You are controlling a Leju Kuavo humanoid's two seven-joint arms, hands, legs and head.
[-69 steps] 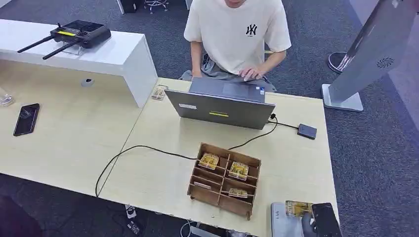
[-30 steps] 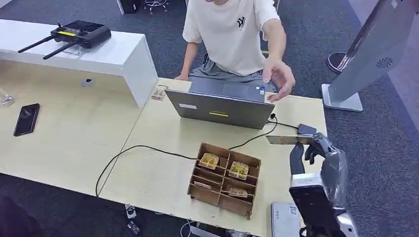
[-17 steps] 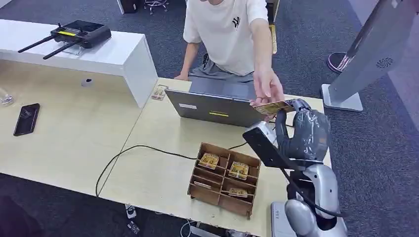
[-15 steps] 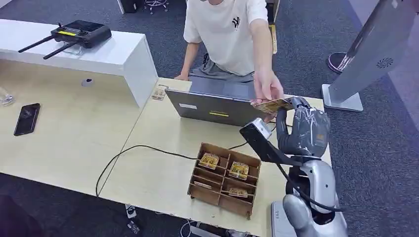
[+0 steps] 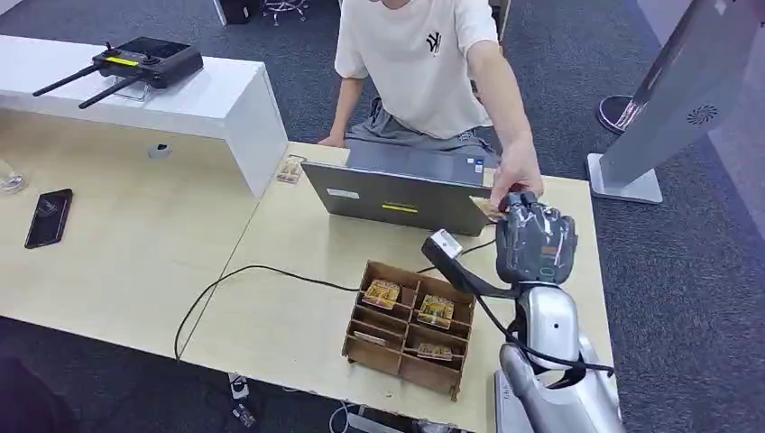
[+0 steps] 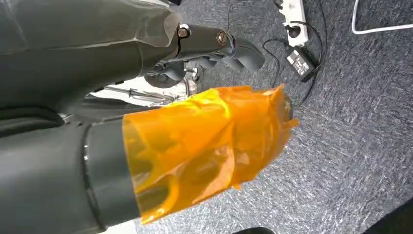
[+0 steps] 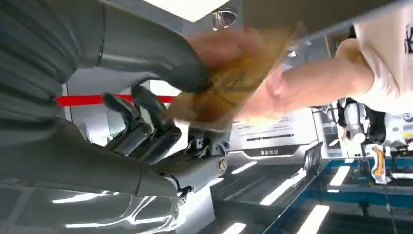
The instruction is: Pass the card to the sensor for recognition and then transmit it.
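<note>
Now at the handover step: card (image 7: 234, 80) pinched in the right hand (image 5: 536, 242) fingers (image 7: 146, 105) above the bench (image 5: 298, 234), person's hand (image 5: 516, 176) also on it; next, releasing calls for loosening once taken; left hand's state untellable.

The right hand (image 5: 534, 236), which was low at the table's near right corner with the card (image 7: 229, 83), is now reaching up over the table's far right part, just beside the laptop's (image 5: 401, 200) right end. The person's hand (image 5: 517, 176), earlier typing at the laptop, is now stretching out to the card and taking hold of it while the robot's thumb (image 7: 160, 56) is pressing it too.
</note>
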